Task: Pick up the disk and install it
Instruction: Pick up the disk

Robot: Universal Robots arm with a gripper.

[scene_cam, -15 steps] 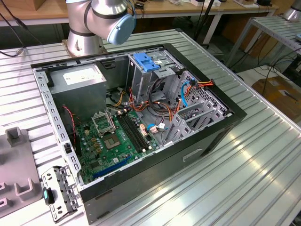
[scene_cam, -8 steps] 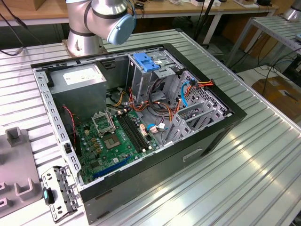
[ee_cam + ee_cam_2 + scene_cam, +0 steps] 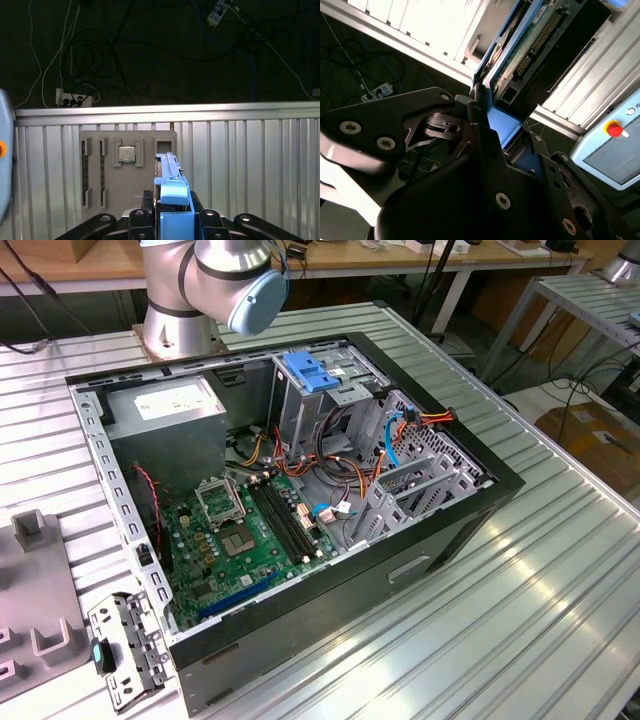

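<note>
While two fingers [image 3: 148, 202] clamp one disk [image 3: 173, 196], one computer case [image 3: 300, 625] lies open.

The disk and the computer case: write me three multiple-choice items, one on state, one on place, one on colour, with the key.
1. The computer case is: A) closed; B) open, motherboard showing; C) wrapped in plastic.
2. The disk is: A) held in the gripper; B) seated in the computer case; C) on the floor.
3. The disk's carrier rails are: A) red; B) yellow; C) blue.
Key: 1 B, the exterior view looks straight onto the board. 2 A, both wrist views show the gripper clamped on it. 3 C, the first wrist view shows blue plastic on its edge.
</note>
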